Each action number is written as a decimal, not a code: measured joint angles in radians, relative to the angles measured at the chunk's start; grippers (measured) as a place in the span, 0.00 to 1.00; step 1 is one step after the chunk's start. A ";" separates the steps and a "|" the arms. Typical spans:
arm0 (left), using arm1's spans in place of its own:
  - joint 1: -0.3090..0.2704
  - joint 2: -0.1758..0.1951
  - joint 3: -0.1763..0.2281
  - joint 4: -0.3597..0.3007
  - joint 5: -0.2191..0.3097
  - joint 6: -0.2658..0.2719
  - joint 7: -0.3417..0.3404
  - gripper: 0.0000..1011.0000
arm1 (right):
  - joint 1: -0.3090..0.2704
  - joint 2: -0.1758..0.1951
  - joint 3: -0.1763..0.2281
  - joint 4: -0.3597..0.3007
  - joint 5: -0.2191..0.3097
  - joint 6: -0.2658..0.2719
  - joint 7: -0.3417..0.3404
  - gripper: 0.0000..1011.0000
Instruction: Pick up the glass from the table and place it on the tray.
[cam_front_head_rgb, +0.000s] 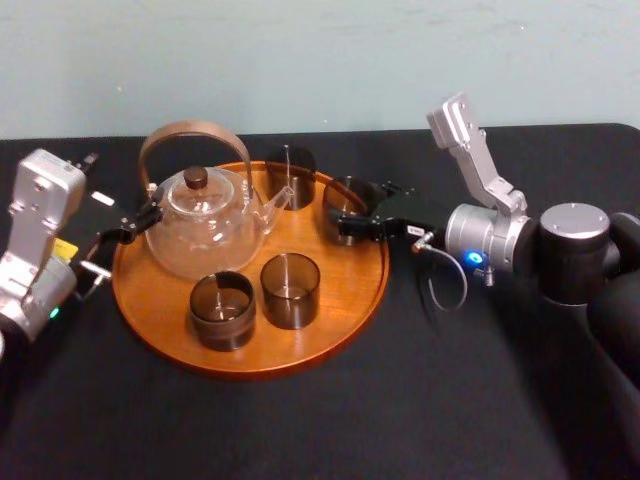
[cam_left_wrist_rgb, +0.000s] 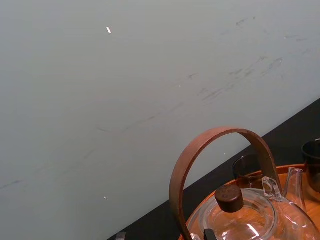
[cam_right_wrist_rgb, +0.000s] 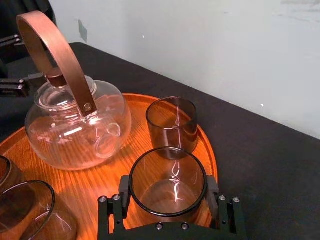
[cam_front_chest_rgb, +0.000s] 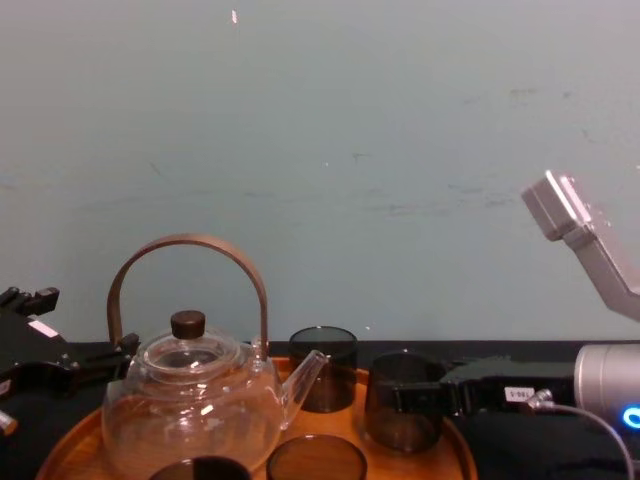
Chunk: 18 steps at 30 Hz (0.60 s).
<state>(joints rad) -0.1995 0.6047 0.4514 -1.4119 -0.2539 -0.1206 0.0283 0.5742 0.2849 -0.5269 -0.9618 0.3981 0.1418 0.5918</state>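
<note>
A smoky glass (cam_front_head_rgb: 347, 203) stands at the right edge of the round wooden tray (cam_front_head_rgb: 340, 282), and my right gripper (cam_front_head_rgb: 345, 224) is shut on it. In the right wrist view the black fingers (cam_right_wrist_rgb: 121, 194) press both sides of the glass (cam_right_wrist_rgb: 167, 176) over the tray (cam_right_wrist_rgb: 100, 186). From the chest view I cannot tell whether the glass (cam_front_chest_rgb: 403, 405) rests on the tray or hangs just above it. My left gripper (cam_front_head_rgb: 125, 232) is open at the tray's left edge, beside the teapot.
A glass teapot (cam_front_head_rgb: 200, 228) with a brown hoop handle fills the tray's left half. Three more smoky glasses sit on the tray: one at the back (cam_front_head_rgb: 290, 178) and two at the front (cam_front_head_rgb: 222, 310) (cam_front_head_rgb: 290, 290). Black table (cam_front_head_rgb: 420, 400) surrounds the tray.
</note>
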 joint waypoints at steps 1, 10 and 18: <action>0.000 0.000 0.000 0.000 0.000 0.000 0.000 1.00 | 0.002 -0.003 -0.002 0.005 -0.001 -0.002 0.001 0.90; 0.000 0.000 0.000 0.000 0.000 0.000 0.000 1.00 | 0.009 -0.014 -0.010 0.029 -0.013 -0.012 0.010 0.90; 0.000 0.000 0.000 0.000 0.000 0.000 0.000 1.00 | 0.009 -0.015 -0.013 0.029 -0.020 -0.015 0.009 0.90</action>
<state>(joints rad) -0.1995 0.6047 0.4514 -1.4120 -0.2539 -0.1205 0.0283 0.5829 0.2694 -0.5399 -0.9329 0.3783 0.1270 0.6011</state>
